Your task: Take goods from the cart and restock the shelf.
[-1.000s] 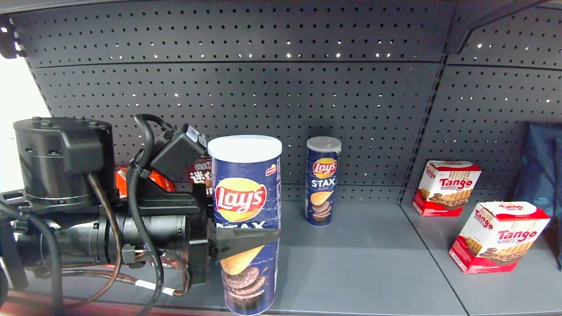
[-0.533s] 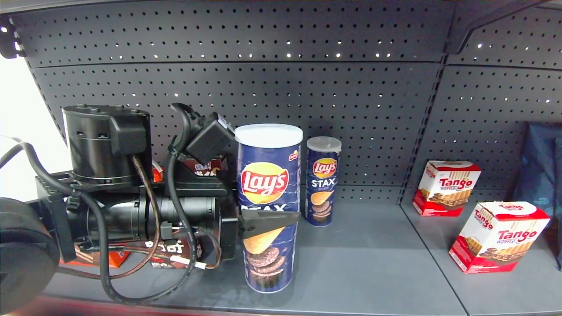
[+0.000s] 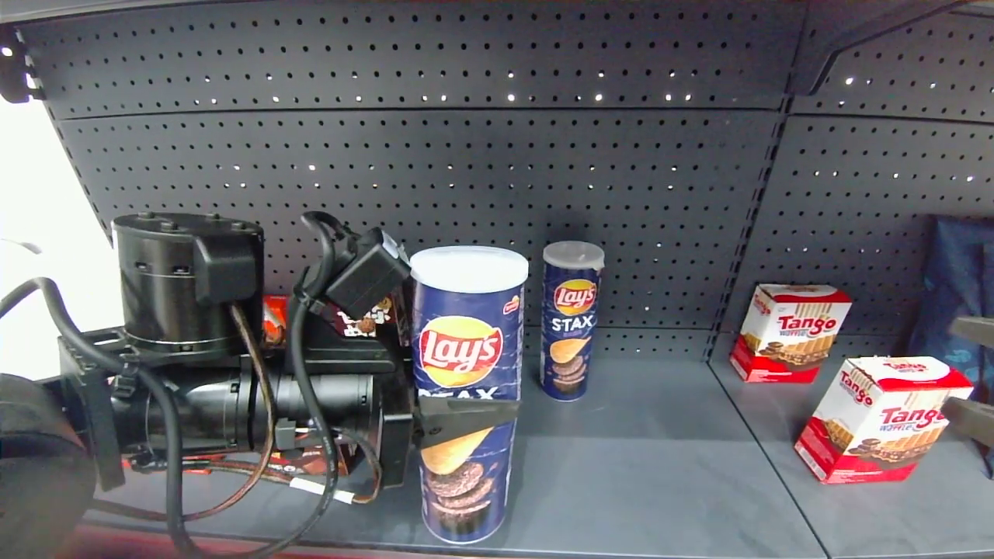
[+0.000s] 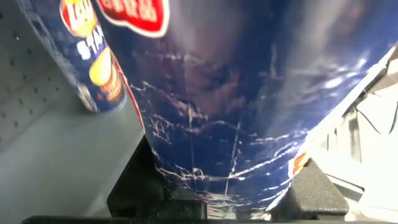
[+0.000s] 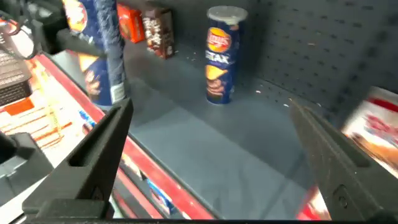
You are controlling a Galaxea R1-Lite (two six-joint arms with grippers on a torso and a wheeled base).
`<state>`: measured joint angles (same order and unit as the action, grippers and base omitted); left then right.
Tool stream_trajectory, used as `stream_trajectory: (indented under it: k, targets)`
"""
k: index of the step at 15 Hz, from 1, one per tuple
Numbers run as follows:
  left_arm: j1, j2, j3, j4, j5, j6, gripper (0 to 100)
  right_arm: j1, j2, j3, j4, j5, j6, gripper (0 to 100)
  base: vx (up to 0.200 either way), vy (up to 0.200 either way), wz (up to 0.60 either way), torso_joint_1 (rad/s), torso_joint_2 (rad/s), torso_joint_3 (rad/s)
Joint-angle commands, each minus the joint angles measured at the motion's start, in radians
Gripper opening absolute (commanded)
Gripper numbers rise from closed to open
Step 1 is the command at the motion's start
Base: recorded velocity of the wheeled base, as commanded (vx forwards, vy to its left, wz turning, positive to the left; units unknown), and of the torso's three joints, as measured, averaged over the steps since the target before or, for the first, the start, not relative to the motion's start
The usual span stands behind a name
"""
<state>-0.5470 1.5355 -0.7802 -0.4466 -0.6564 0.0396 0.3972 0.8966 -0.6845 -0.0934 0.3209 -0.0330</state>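
Observation:
My left gripper [image 3: 466, 418] is shut on a tall dark-blue chips can [image 3: 468, 341] with a white lid, held upright at mid-height. The can's base is at the front edge of the grey shelf [image 3: 644, 466]; I cannot tell whether it touches. In the left wrist view the can [image 4: 236, 93] sits between both fingers [image 4: 140, 186]. A second, matching can [image 3: 572, 320] stands farther back on the shelf, just right of the held one, also seen as the far can [image 5: 221, 56]. My right gripper [image 3: 971, 373] is open at the right edge, its fingers [image 5: 102, 155] spread wide with nothing between them.
Two red-and-white wafer boxes [image 3: 788, 332] [image 3: 881, 419] stand on the right shelf section, the nearer one beside my right gripper. A dark blue bag [image 3: 959, 287] leans at the far right. Red and brown snack boxes [image 3: 365, 310] sit behind my left arm. A perforated back panel [image 3: 466, 171] closes the shelf.
The left arm carried the can right and deeper over the shelf, then lowered it and drew it slightly left. The right gripper's fingers have come into the head view at the right edge.

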Motion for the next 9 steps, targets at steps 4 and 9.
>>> stream_trajectory:
  k: [4, 9]
  targets:
    - [0.006, -0.081, 0.067, 0.000, -0.002, 0.000, 0, 0.046, 0.291, -0.076, -0.097, 0.006, -0.056, 100, 0.000, 0.000, 0.00, 0.000, 0.00, 0.000]
    - [0.036, -0.081, 0.059, -0.001, 0.000, 0.000, 0, 0.040, 0.447, -0.170, -0.098, 0.007, -0.079, 100, 0.000, 0.000, 0.00, 0.000, 0.00, 0.000]
